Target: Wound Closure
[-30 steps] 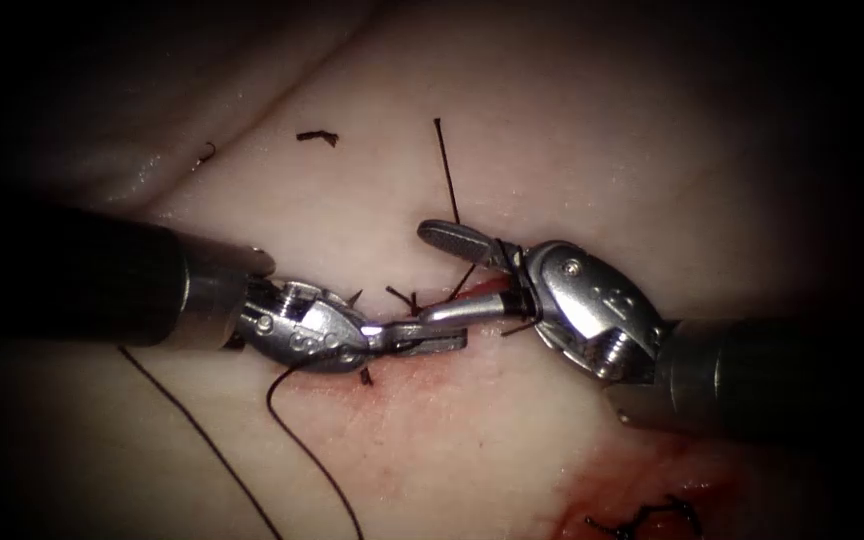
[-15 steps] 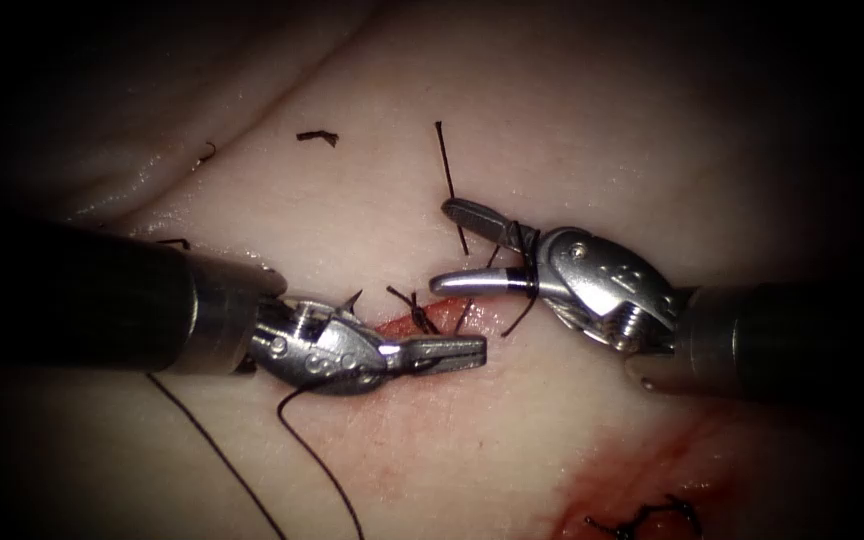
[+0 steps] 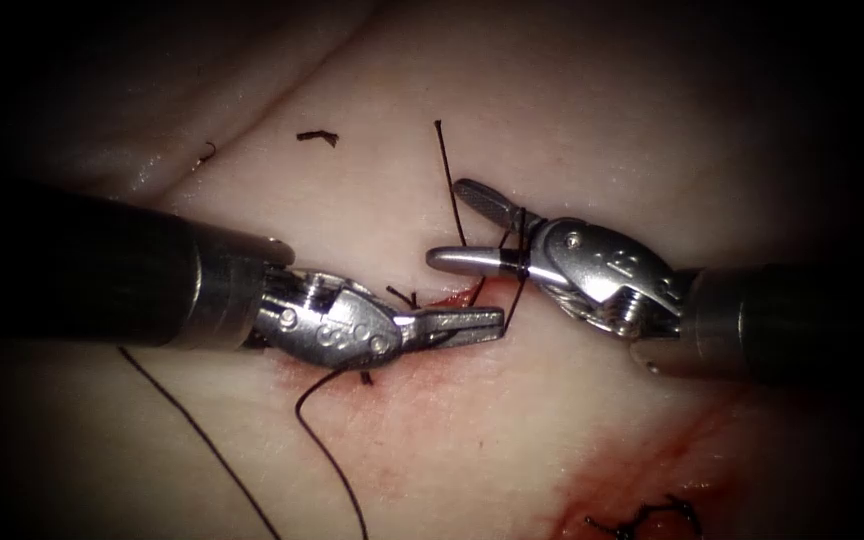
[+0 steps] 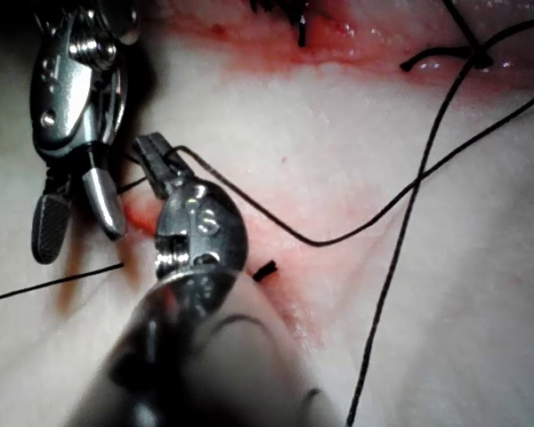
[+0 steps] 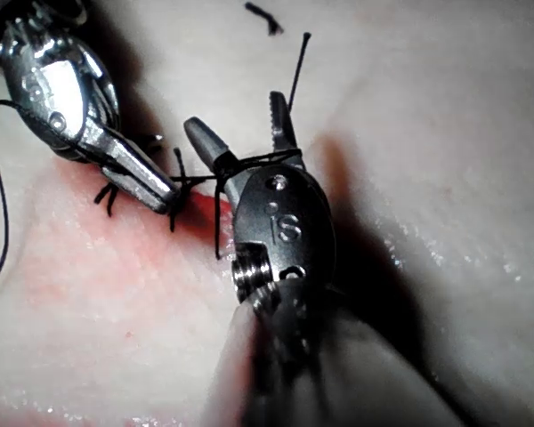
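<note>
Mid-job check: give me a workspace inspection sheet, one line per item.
Surface: tissue, red fluid along the cut.
Job's things: thread trails from the left tool; thread looped around the right tool's open jaws. Needle: nothing seen.
Clutter: cut ends of thread on the tissue.
Grippers: left tool shut on thread; right tool open.
Cables: nothing seen.
Surroundings: dark.
</note>
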